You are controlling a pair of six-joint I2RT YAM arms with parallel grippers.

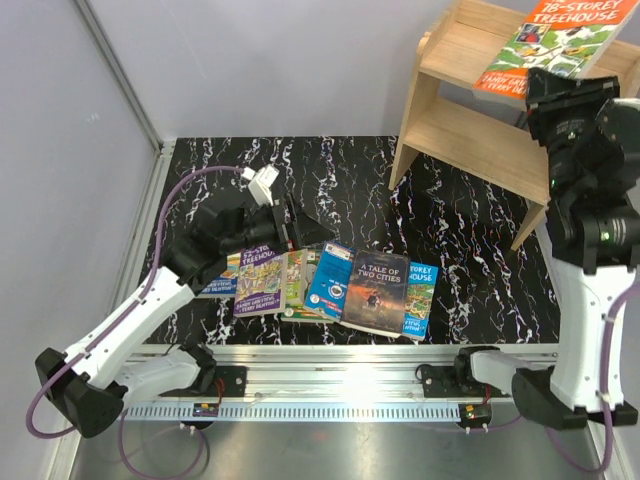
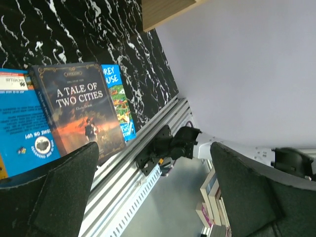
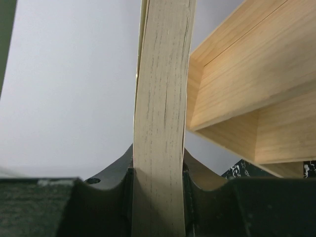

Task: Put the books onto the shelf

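The left gripper (image 1: pixel 308 236) hovers with its jaws spread wide and nothing between them, well above the row of books on the black marbled table (image 1: pixel 340 180). The right gripper (image 1: pixel 552 75) is raised at the far right and clamped on the orange book (image 1: pixel 555 35), which tilts over the top of the shelf (image 1: pixel 470 130). Whether the book touches the wood, I cannot tell.

Only the right wrist view shows the grip up close. There the book is edge-on and upright, pinched between both fingers (image 3: pixel 111 192), with the shelf just to its right. The left wrist view and the top view make the titles readable. A Tale of Two Cities (image 2: pixel 81 111) lies flat on a blue book (image 2: pixel 22 133) to its left and a blue-green book (image 2: pixel 118 98) to its right. The metal rail (image 2: pixel 128 173) runs along the near side.

From above, seven books lie overlapping on the table. From left to right they are one half hidden under the left arm, a purple book (image 1: pixel 258 280), two green books (image 1: pixel 298 280), the blue one, the dark one and the blue-green one. The orange book is the eighth. There is one shelf with two tiers.
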